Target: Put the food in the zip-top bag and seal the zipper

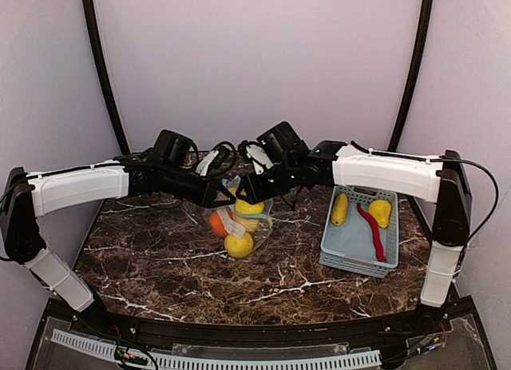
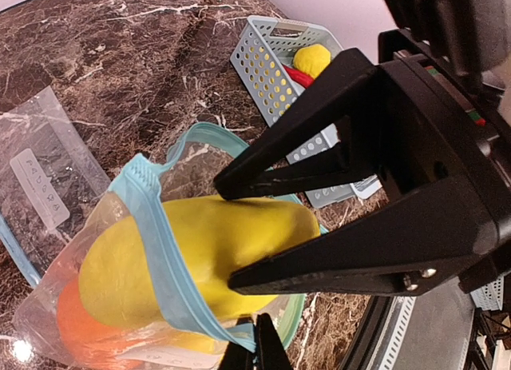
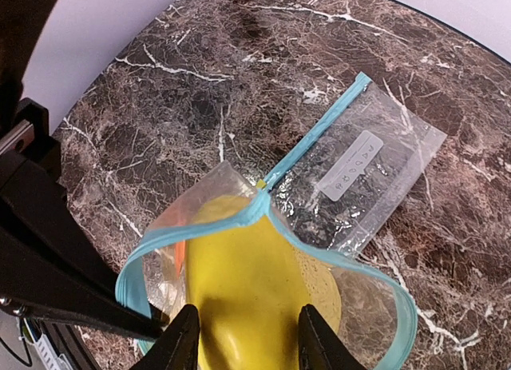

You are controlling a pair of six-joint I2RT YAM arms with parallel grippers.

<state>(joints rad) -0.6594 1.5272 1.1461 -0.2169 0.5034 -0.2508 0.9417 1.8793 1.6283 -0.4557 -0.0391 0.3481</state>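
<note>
One yellow fruit (image 3: 239,258): clamped in right gripper (image 3: 249,310); could snag the zipper rim (image 3: 207,220).
Left gripper (image 2: 255,346): pinching rim; a slip would collapse zip-top bag (image 2: 112,214).

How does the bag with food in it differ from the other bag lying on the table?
The filled bag stands with its mouth open; the spare bag lies flat. The filled bag holds yellow fruits and an orange; the spare bag looks empty. The left gripper pinches the filled bag's rim; no gripper holds the spare bag. Both are clear with a blue zipper strip.
</note>
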